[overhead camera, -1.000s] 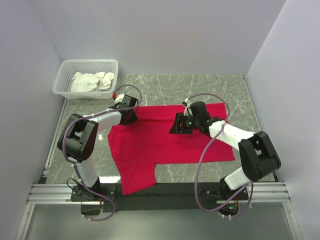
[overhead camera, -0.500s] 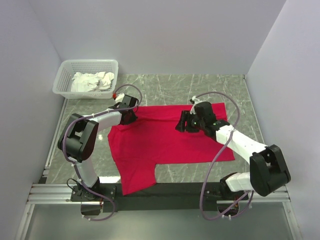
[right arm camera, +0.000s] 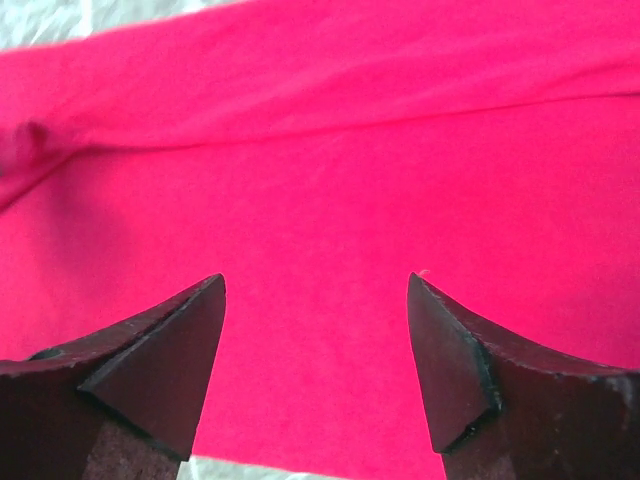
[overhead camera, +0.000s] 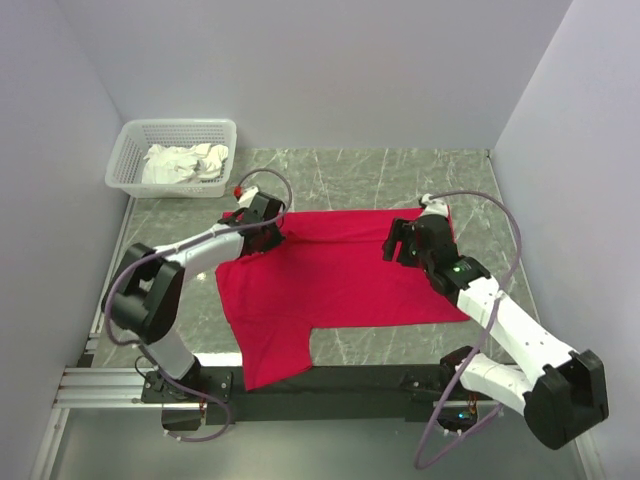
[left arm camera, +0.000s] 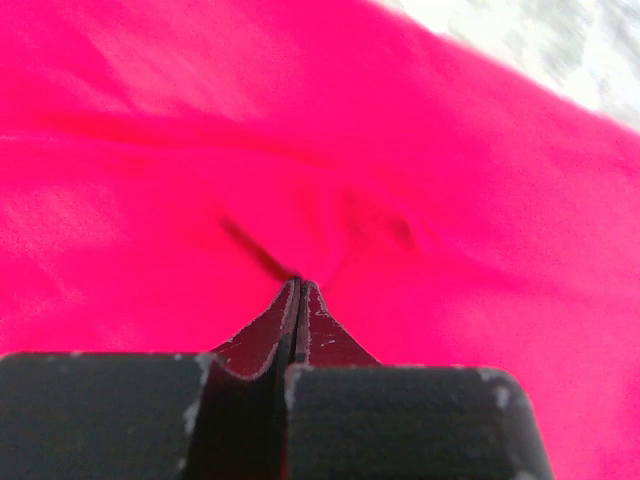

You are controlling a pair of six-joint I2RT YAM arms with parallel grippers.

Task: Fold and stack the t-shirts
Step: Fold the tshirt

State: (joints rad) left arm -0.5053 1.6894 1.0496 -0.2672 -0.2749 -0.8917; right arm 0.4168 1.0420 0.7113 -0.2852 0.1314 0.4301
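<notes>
A bright red t-shirt [overhead camera: 330, 285] lies spread on the marble table, with one sleeve hanging toward the near edge. My left gripper [overhead camera: 272, 233] is at the shirt's far left corner. In the left wrist view the left gripper [left arm camera: 298, 287] is shut, with a pucker of the red fabric [left arm camera: 450, 180] pinched at its tips. My right gripper [overhead camera: 396, 243] is over the far right part of the shirt. In the right wrist view the right gripper [right arm camera: 315, 290] is open and empty well above the flat red fabric [right arm camera: 320, 170].
A white lattice basket [overhead camera: 128, 150] holding crumpled white cloth [overhead camera: 185, 163] stands at the far left corner. Walls close the table [overhead camera: 400, 170] on the left, back and right. The arm bases sit on the rail at the near edge.
My right gripper has moved right, from the shirt's middle toward its far right part, staying open. My left gripper has shifted slightly right and has closed on the shirt's corner.
</notes>
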